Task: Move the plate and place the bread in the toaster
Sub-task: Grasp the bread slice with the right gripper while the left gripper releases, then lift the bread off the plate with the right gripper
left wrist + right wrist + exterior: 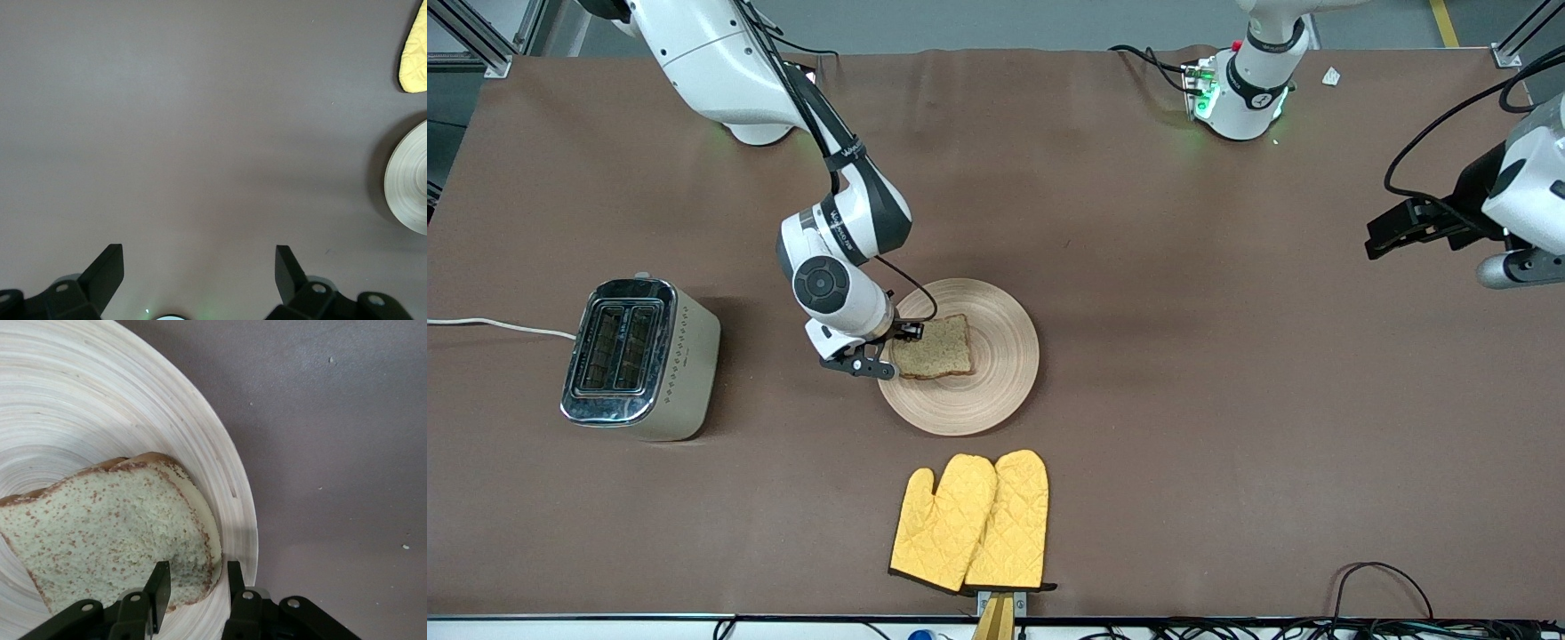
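Observation:
The bread [934,347] lies on the round wooden plate [996,373] in the middle of the table. My right gripper [898,347] is low at the plate's rim on the toaster's side, closing on the slice's crust edge. In the right wrist view one finger is above the speckled face of the bread [113,533], the other just past the crust, and the right gripper [198,577] is over the plate [100,407]. The cream toaster [640,356] stands toward the right arm's end, slots empty. My left gripper [1383,240] [200,263] moves open over bare table at the left arm's end.
Yellow oven mitts [974,520] lie nearer the front camera than the plate; a mitt tip [415,53] and the plate's rim [410,180] show in the left wrist view. The toaster's white cord [498,324] runs off the table's end.

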Controlling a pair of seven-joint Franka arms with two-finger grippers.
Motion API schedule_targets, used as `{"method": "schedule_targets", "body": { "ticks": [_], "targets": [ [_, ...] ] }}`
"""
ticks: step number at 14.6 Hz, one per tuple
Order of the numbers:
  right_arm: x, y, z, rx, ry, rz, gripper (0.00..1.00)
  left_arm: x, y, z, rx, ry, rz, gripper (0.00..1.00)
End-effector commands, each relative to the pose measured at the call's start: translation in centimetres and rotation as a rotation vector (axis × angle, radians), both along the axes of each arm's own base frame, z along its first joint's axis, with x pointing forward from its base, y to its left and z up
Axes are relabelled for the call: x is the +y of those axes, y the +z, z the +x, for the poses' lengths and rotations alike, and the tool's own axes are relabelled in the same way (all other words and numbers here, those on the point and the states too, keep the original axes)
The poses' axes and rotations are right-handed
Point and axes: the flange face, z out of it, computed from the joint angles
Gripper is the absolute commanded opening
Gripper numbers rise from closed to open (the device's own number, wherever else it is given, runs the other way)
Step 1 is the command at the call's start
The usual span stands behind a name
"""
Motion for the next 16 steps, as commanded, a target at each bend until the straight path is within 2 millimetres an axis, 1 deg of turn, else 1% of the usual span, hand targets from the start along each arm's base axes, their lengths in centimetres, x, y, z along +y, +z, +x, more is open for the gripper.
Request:
{"method": "schedule_targets", "body": {
  "ticks": [1, 3, 4, 5, 6, 7, 9, 11, 15, 16],
  "targets": [
    [0.4, -0.3, 0.5, 0.006, -0.022, 0.016, 0.39, 0.9, 1.3, -0.5, -0.009, 0.012, 0.021, 1.0],
    [0.6, -0.4, 0.4, 0.008, -0.02, 0.017, 0.34, 0.4, 2.7, -1.5, -0.032, 0.006, 0.023, 1.0],
    [0.5, -0.5, 0.4, 0.009, -0.022, 0.016, 0.32, 0.3, 3.0, -1.7, -0.037, 0.003, 0.026, 1.0],
    [0.6, -0.5, 0.4, 0.008, -0.02, 0.016, 0.31, 0.0, 3.0, -1.8, -0.035, -0.002, 0.027, 1.0],
    [0.5, -0.9, 0.3, 0.013, -0.021, 0.014, 0.31, -0.9, 3.2, -2.3, -0.028, -0.017, 0.031, 1.0],
    [0.4, -1.1, 0.4, 0.013, -0.021, 0.014, 0.3, -0.5, 3.3, -2.6, -0.026, -0.005, 0.038, 1.0],
    [0.5, -1.1, 0.5, -0.003, -0.024, 0.018, 0.29, -1.2, 3.0, -3.5, -0.015, -0.014, 0.05, 1.0],
    [0.6, -1.2, 0.4, -0.002, -0.021, 0.017, 0.24, -1.3, 2.7, -4.7, 0.0, -0.016, 0.06, 1.0],
    [0.8, -1.3, 0.3, 0.002, 0.003, 0.015, 0.05, -1.0, 2.2, -5.9, 0.009, -0.014, 0.065, 1.0],
    [0.7, -1.8, 0.2, 0.007, 0.01, 0.01, 0.03, -0.9, 2.1, -6.2, 0.003, -0.015, 0.064, 1.0]
  ]
}}
